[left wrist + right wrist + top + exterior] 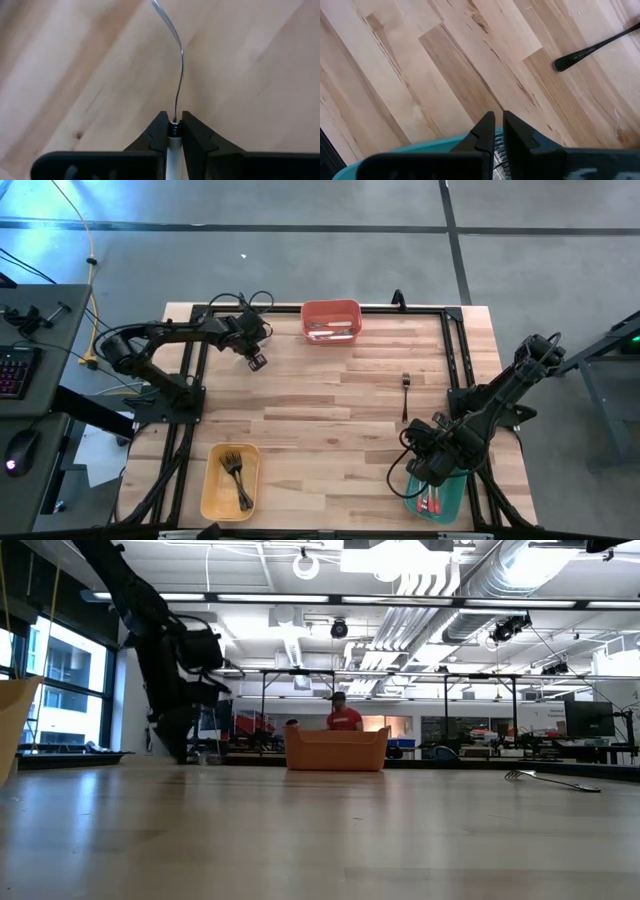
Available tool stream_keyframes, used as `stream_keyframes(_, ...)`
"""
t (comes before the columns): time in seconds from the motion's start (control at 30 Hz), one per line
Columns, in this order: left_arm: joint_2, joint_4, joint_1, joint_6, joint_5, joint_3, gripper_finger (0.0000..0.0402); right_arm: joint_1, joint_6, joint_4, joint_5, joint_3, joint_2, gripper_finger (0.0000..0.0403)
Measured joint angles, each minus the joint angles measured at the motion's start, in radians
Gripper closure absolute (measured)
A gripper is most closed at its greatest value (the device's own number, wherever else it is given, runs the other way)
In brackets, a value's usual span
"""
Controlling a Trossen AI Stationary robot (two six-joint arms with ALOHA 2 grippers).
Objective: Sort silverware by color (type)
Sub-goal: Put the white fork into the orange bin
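overhead down, low level across table (300,840), wrists close

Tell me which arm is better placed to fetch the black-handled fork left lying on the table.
Right, probably. The right gripper sits over the green bin, fingers nearly shut on something, and the black-handled fork lies on its side of the table. The left gripper is across the table near the red bin, shut on a white-handled utensil.

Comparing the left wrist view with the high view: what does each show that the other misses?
Only the left wrist view shows the left gripper shut on a white-handled utensil. Only the high view shows the red bin, yellow bin, green bin, right gripper and the black-handled fork lying loose. Both show the wooden table.
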Motion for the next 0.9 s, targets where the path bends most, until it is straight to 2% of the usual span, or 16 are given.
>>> stream_keyframes(0.27, -0.141, -0.017, -0.06, -0.096, 0.014, 0.076, 0.0382, 0.0, 0.0, 0.0, 0.0, 0.0, 0.0, 0.0382)
stream_keyframes(0.4, -0.135, 0.015, -0.106, -0.138, 0.053, 0.151, 0.0382, 0.0, 0.0, -0.002, 0.001, 0.0, 0.0, 0.0382)
stream_keyframes(0.73, 0.094, 0.233, -0.21, -0.131, 0.057, 0.386, 0.0382, 0.0, -0.007, -0.003, 0.044, 0.0, 0.0, 0.0382)
stream_keyframes(0.9, 0.223, 0.243, -0.22, -0.106, 0.06, 0.513, 0.0382, 0.0, -0.026, -0.003, 0.045, 0.0, 0.001, 0.0382)
